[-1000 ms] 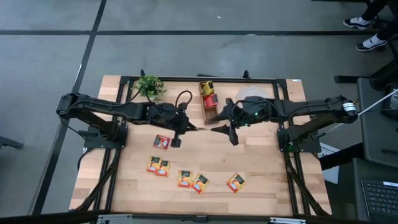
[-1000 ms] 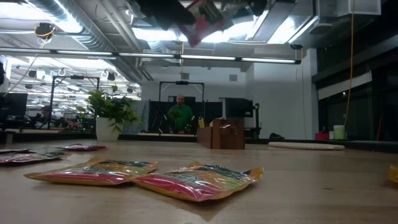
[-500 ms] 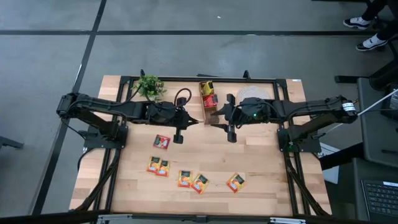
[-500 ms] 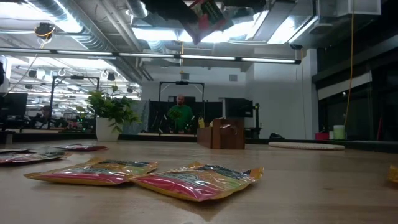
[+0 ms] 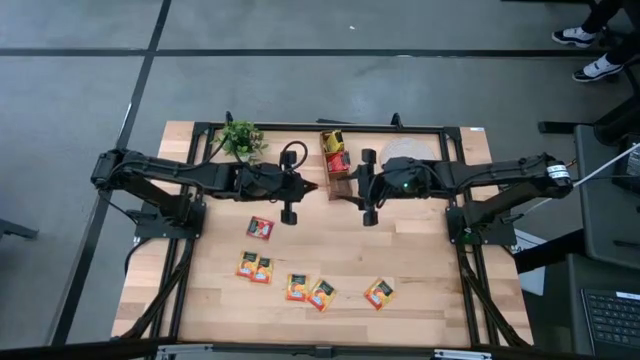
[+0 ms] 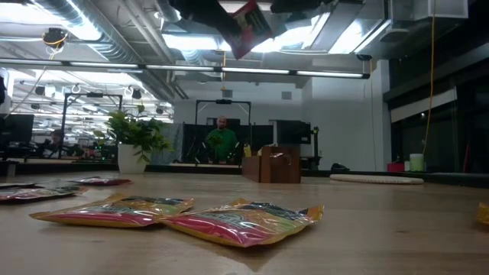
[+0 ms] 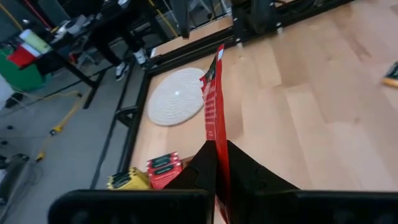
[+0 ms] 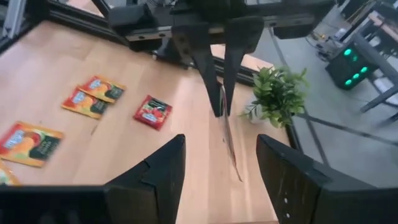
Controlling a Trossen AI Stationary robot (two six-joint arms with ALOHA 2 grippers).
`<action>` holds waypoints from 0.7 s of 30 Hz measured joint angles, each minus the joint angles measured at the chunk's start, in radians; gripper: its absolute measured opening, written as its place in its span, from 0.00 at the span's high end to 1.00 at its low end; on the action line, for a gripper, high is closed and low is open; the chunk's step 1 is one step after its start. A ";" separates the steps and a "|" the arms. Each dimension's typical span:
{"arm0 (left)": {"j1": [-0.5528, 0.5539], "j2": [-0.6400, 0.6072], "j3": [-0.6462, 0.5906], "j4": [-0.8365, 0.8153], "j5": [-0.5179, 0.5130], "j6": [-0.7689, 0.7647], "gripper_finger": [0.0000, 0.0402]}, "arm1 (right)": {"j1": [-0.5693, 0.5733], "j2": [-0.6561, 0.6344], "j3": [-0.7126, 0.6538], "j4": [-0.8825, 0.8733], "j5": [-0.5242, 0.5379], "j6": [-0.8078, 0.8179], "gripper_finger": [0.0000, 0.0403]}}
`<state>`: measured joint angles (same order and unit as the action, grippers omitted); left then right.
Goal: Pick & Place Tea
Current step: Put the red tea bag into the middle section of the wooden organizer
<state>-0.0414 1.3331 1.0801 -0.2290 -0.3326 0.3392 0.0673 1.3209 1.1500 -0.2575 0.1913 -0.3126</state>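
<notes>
My left gripper (image 5: 308, 188) hangs above the table's middle, shut on a red tea sachet (image 7: 214, 99) that shows edge-on in the left wrist view and high up in the low view (image 6: 249, 24). My right gripper (image 8: 221, 142) faces it from the table's right. It is open, with a finger on either side of the sachet's free end (image 8: 234, 163), touching nothing. Several more tea sachets lie flat on the table: a red one (image 5: 260, 228) and orange ones (image 5: 297, 288) nearer the front edge. My left gripper pinches the red sachet's near end (image 7: 216, 154) between its two fingers. The fingers (image 8: 212, 87) come from the table's left, slanting a little downward. The sachet sticks out past the fingertips toward my right gripper, standing on edge, lifted clear of the table.
A brown open box (image 5: 338, 168) with yellow and red sachets in it stands at the far middle, just behind both grippers. A potted plant (image 5: 240, 138) is at the far left and a round pale mat (image 5: 405, 150) at the far right. A person shows in the room beyond (image 6: 221, 141).
Both grippers have turned their fingertips toward the table's far side while staying roughly in place above the table's middle. The red sachet has turned with my left gripper and now stands edge-on between my right gripper's fingers.
</notes>
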 joint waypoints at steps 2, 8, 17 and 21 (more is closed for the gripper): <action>0.000 0.000 0.000 0.000 -0.013 0.008 0.99 | 0.000 0.003 0.000 0.006 0.002 -0.025 0.51; 0.000 0.000 0.000 0.001 -0.040 0.023 0.99 | 0.000 0.015 0.000 0.006 0.002 -0.082 0.51; 0.000 0.001 0.000 0.019 -0.032 0.018 0.98 | -0.005 0.054 0.000 0.061 0.002 -0.085 0.51; 0.000 0.005 0.000 0.019 -0.024 0.014 0.99 | -0.013 0.060 0.000 0.072 0.011 -0.084 0.51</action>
<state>-0.0414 1.3385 1.0801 -0.2097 -0.3561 0.3535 0.0539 1.3808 1.1499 -0.1858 0.2020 -0.3969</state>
